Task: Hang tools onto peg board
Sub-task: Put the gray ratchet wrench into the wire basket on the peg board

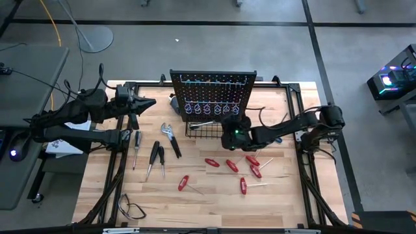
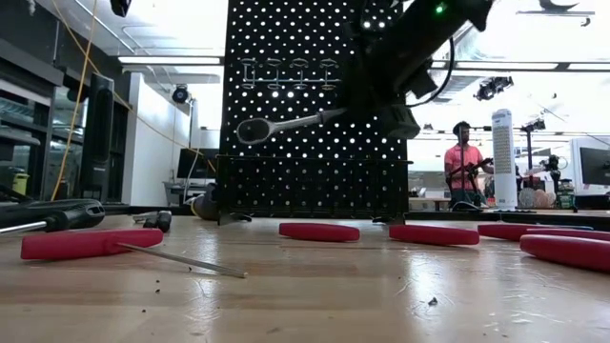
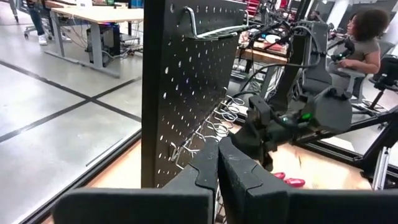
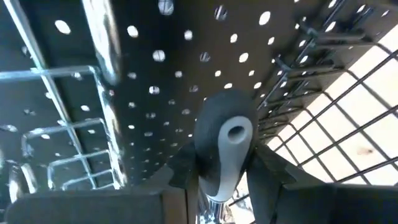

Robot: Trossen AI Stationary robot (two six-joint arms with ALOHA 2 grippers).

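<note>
The black peg board (image 1: 214,97) stands upright at the table's far middle, with a wire basket (image 1: 207,132) at its base. My right gripper (image 1: 229,135) is just in front of the board, shut on a silver ratchet (image 2: 286,124). The ratchet's head (image 2: 250,131) points toward the table's left. My left gripper (image 1: 148,104) waits shut to the left of the board, holding nothing. Several red T-handle hex keys (image 1: 232,166) lie on the table near the middle. Black-handled pliers (image 1: 173,140) and screwdrivers (image 1: 156,156) lie left of them. My right gripper pinches the ratchet's dark handle (image 4: 217,168) between its two fingers (image 4: 273,171), close to the grey-capped butt end (image 4: 235,134). The ratchet is lifted clear and lies about level in front of the peg board, above the basket. Its shaft and head stick out toward the table's left.
Empty wire hooks (image 2: 286,71) run in a row high on the board. A black cable loop (image 1: 133,209) lies near the table's front left. A person in a red shirt (image 2: 465,167) stands in the room beyond the table, and another (image 3: 367,37) sits behind the right arm.
</note>
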